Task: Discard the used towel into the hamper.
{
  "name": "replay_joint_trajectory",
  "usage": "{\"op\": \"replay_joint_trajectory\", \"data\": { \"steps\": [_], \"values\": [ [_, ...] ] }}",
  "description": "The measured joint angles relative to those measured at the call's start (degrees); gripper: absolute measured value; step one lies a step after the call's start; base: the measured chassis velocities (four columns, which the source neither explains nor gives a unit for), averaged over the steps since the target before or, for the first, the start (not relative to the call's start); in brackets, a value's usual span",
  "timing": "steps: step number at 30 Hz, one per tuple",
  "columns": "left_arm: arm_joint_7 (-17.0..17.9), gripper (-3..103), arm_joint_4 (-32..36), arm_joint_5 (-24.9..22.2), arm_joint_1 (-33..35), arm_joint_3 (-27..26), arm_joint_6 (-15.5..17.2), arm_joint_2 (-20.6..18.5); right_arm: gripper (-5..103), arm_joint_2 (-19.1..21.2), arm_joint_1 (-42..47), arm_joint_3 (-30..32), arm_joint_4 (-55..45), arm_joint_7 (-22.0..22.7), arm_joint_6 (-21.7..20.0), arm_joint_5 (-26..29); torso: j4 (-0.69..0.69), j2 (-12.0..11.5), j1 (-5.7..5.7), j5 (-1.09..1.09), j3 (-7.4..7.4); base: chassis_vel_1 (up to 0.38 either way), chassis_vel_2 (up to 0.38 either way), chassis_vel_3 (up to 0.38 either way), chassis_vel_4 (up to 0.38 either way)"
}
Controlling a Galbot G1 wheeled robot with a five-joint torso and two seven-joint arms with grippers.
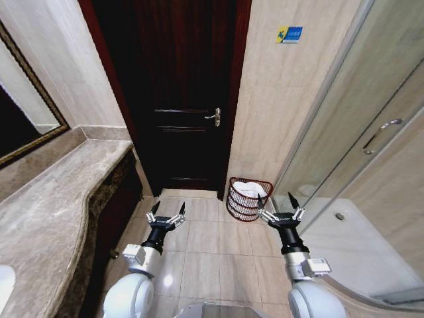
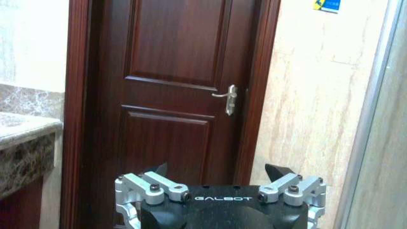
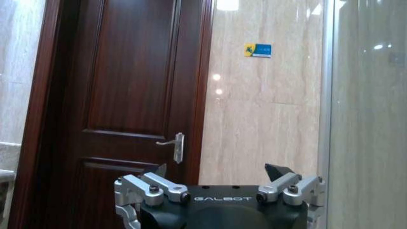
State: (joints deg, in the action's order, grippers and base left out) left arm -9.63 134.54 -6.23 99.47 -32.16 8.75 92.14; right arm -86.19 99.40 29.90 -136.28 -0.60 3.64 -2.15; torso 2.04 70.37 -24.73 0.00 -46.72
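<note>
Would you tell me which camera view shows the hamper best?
The head view: the hamper stands whole on the floor by the door, white cloth inside. Both wrist views look at the door and wall above it.

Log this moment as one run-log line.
left tool: open, empty | right tool: open, empty | hamper: by door, white towel inside
</note>
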Motion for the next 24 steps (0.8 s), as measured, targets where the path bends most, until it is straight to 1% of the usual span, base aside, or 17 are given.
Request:
{"op": "replay_joint_trajectory", "data": {
  "steps": [13,24],
  "values": [
    [0.00,100,0.00,0.00,0.00,0.00,0.00,0.00,100,0.00,0.00,0.00,0.00,0.00,0.00,0.00,0.01,0.00,0.00,0.01,0.00,0.037,-0.093,-0.031,0.096],
    [0.00,100,0.00,0.00,0.00,0.00,0.00,0.00,100,0.00,0.00,0.00,0.00,0.00,0.00,0.00,0.01,0.00,0.01,0.00,0.00,0.099,-0.083,-0.101,0.094]
  ]
}}
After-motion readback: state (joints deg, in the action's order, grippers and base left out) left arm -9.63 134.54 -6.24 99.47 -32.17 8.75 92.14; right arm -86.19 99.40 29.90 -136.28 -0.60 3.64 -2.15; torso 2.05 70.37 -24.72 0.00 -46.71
